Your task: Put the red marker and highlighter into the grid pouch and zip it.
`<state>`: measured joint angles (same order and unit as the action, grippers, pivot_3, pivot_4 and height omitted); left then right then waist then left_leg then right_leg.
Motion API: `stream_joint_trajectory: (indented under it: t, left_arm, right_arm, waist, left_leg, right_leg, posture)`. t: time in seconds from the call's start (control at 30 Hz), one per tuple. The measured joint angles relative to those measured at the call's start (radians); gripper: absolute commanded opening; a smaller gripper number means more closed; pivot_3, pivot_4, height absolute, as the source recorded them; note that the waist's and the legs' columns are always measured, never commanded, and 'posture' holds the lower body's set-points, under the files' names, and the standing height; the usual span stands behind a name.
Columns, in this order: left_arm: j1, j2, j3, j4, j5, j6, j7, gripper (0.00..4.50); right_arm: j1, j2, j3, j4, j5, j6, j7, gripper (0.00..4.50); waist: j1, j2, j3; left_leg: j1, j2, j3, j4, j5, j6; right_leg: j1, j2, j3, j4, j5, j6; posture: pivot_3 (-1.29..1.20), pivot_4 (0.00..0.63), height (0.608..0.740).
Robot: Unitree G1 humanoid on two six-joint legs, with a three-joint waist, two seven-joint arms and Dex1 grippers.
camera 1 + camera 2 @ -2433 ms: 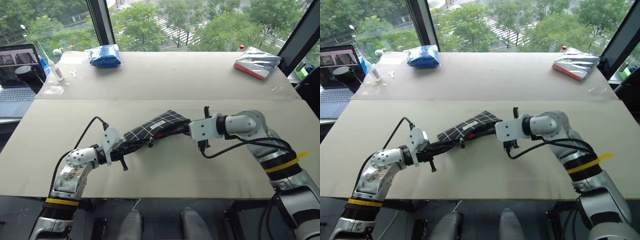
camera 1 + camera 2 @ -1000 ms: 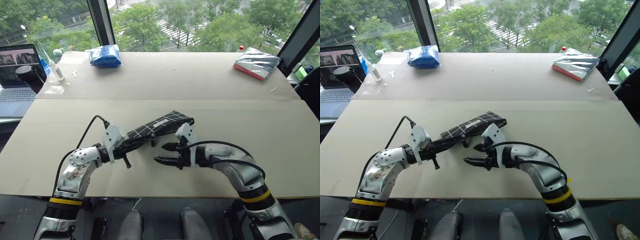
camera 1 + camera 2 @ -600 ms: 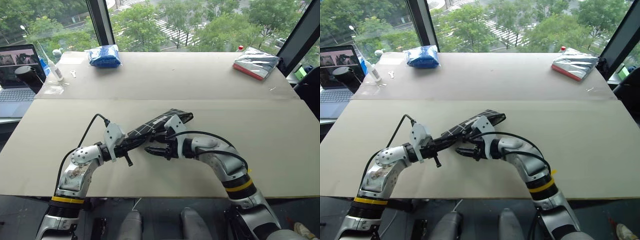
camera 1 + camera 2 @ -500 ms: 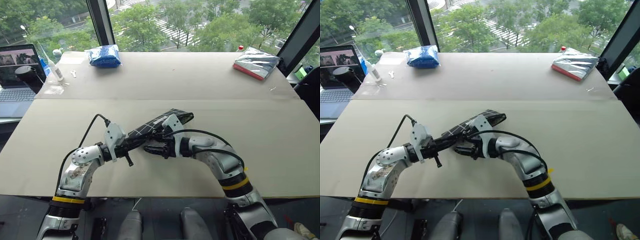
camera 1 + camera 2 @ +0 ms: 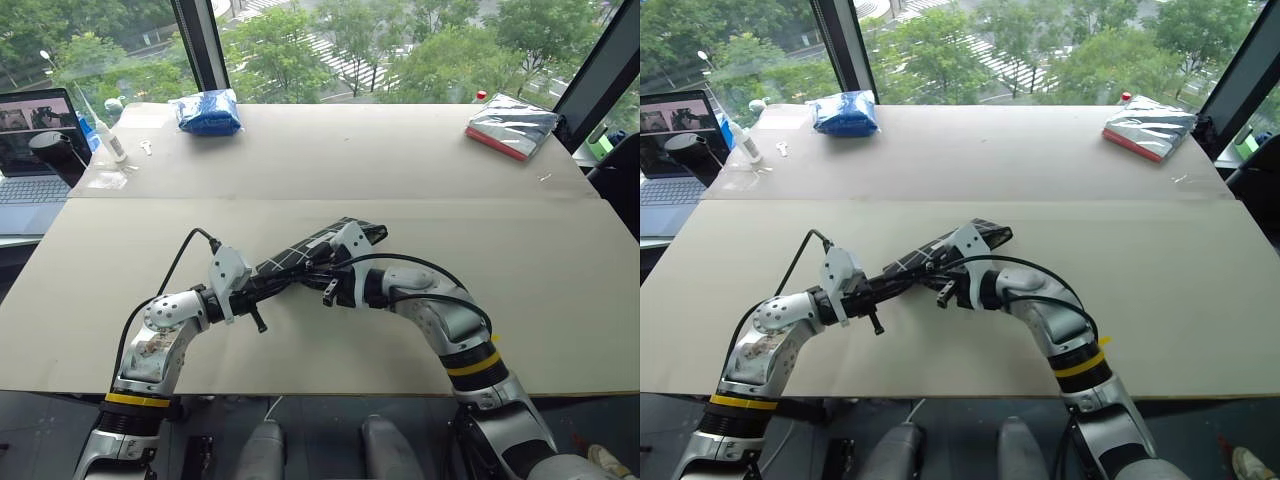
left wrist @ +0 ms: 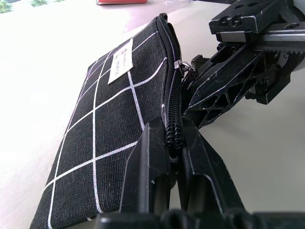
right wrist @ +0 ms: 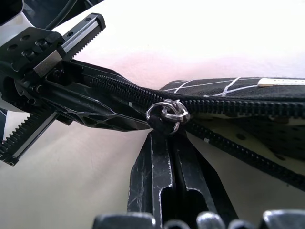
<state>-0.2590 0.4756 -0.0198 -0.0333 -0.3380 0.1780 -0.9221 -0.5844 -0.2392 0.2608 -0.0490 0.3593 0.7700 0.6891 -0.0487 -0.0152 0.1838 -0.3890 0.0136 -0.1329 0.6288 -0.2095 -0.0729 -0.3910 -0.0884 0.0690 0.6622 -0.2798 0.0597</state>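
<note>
I see the grid pouch (image 5: 318,248) resting on the near table (image 5: 560,300), at its middle. My left gripper (image 6: 172,143) pinches its zipper-edge end; my right gripper (image 7: 164,138) is clamped at the zipper pull's ring (image 7: 167,114).

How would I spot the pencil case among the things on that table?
Look at the near half of the big beige table, between the two grippers. The grid pouch is flat black fabric with white grid lines, unlike the blue bag and silver packet at the far edge.

Mid-frame: grid pouch (image 5: 330,243) on bench (image 5: 560,290), left tool (image 5: 268,287) and right tool (image 5: 318,280) meeting at its lower-left end.
</note>
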Motion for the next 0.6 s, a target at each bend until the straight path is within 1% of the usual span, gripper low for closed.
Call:
stream_joint_trajectory:
  t: [0.17, 0.37, 0.5, 0.6]
  left_arm:
    - [0.0, 0.0, 0.0, 0.007, 0.0, -0.001, -0.001, 0.0]
    - [0.0, 0.001, 0.0, 0.008, 0.0, -0.001, -0.002, 0.0]
    - [0.002, 0.001, -0.003, 0.008, 0.002, -0.001, -0.005, 0.0]
    - [0.002, 0.001, -0.003, 0.008, 0.002, -0.001, -0.004, 0.0]
  right_arm:
    - [0.018, -0.036, -0.009, -0.027, 0.011, -0.001, 0.027, 0.08]
    - [0.066, -0.186, -0.055, -0.065, 0.035, 0.0, 0.102, 0.08]
    - [0.065, -0.258, -0.082, -0.004, -0.009, -0.034, 0.093, 0.08]
    - [0.05, -0.278, -0.085, 0.05, -0.036, -0.064, 0.087, 0.08]
  waist:
    - [0.001, 0.0, 0.0]
    - [0.003, 0.0, 0.0]
    - [0.001, 0.0, 0.0]
    - [0.0, 0.0, 0.0]
  left_leg:
    - [0.0, 0.0, 0.0, 0.0, 0.0, 0.0]
    - [0.0, 0.0, 0.0, 0.0, 0.0, 0.0]
    - [0.0, 0.0, 0.0, 0.0, 0.0, 0.0]
    - [0.0, 0.0, 0.0, 0.0, 0.0, 0.0]
  right_leg:
    - [0.0, 0.0, 0.0, 0.0, 0.0, 0.0]
    - [0.0, 0.0, 0.0, -0.001, 0.0, 0.0]
    - [0.0, 0.0, 0.0, -0.002, 0.0, 0.0]
    - [0.0, 0.0, 0.0, -0.002, 0.0, 0.0]
  posture:
    - [0.0, 0.15, 0.74]
    - [0.0, 0.15, 0.74]
    - [0.0, 0.15, 0.74]
    - [0.0, 0.15, 0.74]
